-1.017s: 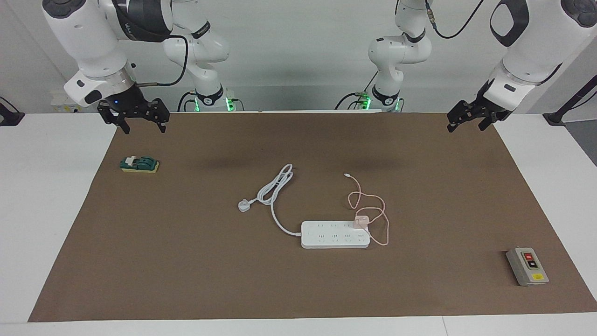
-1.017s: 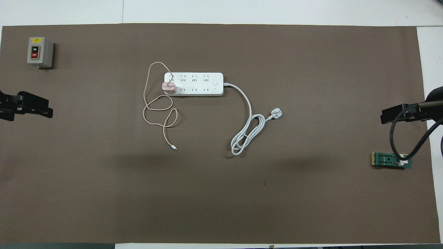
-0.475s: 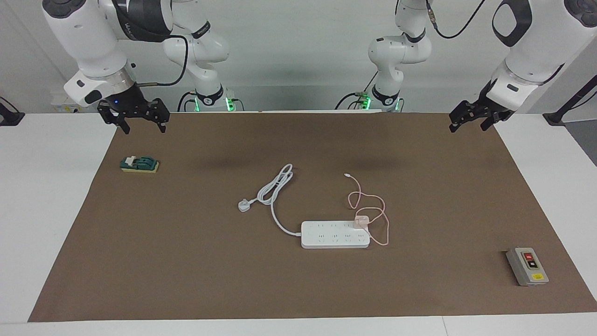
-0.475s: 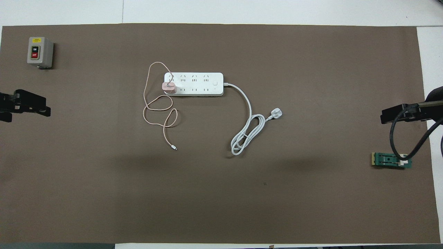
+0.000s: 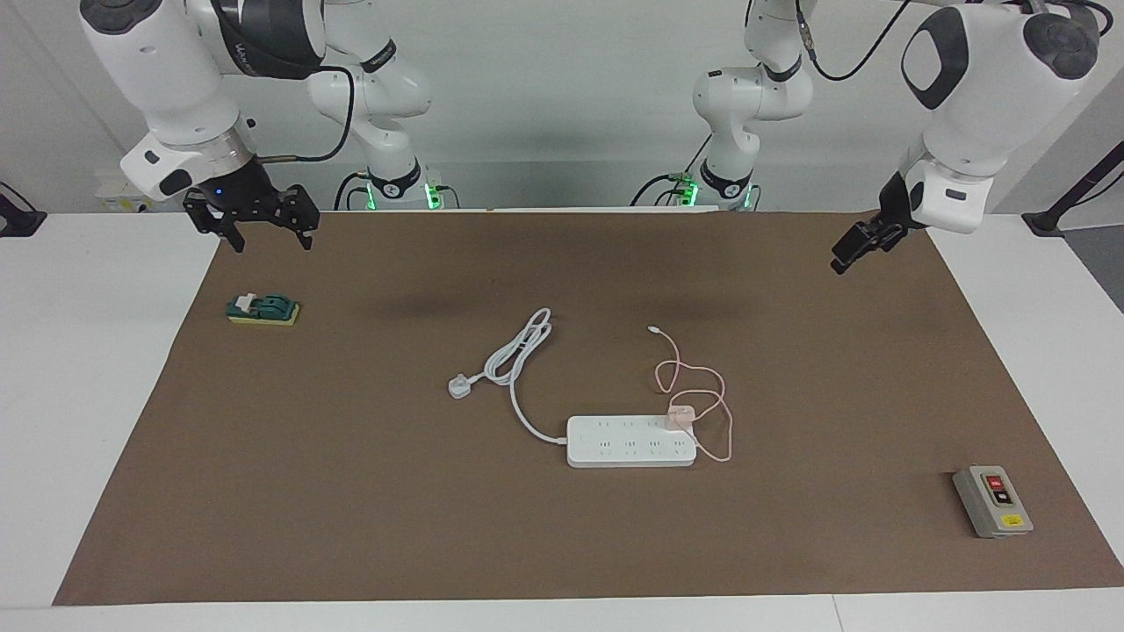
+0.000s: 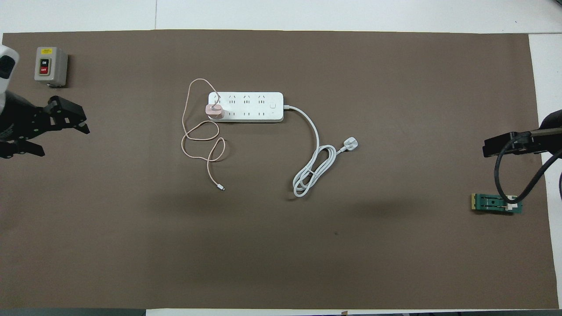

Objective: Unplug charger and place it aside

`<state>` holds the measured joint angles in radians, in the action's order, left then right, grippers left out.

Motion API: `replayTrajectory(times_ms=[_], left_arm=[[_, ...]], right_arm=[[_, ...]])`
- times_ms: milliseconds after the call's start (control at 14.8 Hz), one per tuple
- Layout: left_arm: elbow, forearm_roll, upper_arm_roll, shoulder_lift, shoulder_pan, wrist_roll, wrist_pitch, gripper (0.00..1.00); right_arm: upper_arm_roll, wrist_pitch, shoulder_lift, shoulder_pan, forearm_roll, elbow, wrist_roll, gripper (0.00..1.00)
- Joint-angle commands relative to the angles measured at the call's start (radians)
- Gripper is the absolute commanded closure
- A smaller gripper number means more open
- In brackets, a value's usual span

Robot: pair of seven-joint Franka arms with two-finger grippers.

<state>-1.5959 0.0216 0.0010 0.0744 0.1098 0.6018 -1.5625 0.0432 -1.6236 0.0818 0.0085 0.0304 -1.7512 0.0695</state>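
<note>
On the brown mat [image 5: 351, 491] that covers most of the table, a white power strip [image 5: 631, 441] lies mid-table with its long axis running between the two arms' ends, and the charger [image 5: 680, 418], a small pink cube, sits plugged into the socket at the end toward the left arm, its thin pink cable [image 6: 197, 134] looping toward the robots. A grey switch box [image 6: 50, 66] marked ON and OFF stands far from the robots at the left arm's end, and a small green part [image 5: 262, 309] lies at the right arm's end. The left gripper [image 6: 50, 131] hangs over the mat's edge with its fingers spread and empty, while the right gripper [image 5: 259, 230] waits, also spread and empty, over the mat's edge near the green part.
</note>
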Motion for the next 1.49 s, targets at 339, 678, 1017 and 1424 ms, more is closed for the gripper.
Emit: replayTrajectory(times_ms=[339,678,1017,1424], left_arm=[[0.105,0.138,0.01,0.231,0.108,0.852,-0.215,0.0],[0.103,0.1,0.016,0.327,0.203,1.186,-0.291,0.0],[0.122,0.044,0.016,0.398,0.232,1.334,-0.318,0.0],[0.084,0.044,0.014,0.415,0.243,1.417,-0.441,0.0]], right_arm=[[-0.011,0.01,0.021,-0.015,0.003,-0.019,-0.008,0.0],[-0.011,0.01,0.022,-0.013,0.003,-0.019,-0.008,0.0],[-0.011,0.01,0.022,-0.015,0.002,-0.019,-0.008,0.0],[-0.012,0.011,0.022,-0.004,0.002,-0.019,-0.002,0.0]])
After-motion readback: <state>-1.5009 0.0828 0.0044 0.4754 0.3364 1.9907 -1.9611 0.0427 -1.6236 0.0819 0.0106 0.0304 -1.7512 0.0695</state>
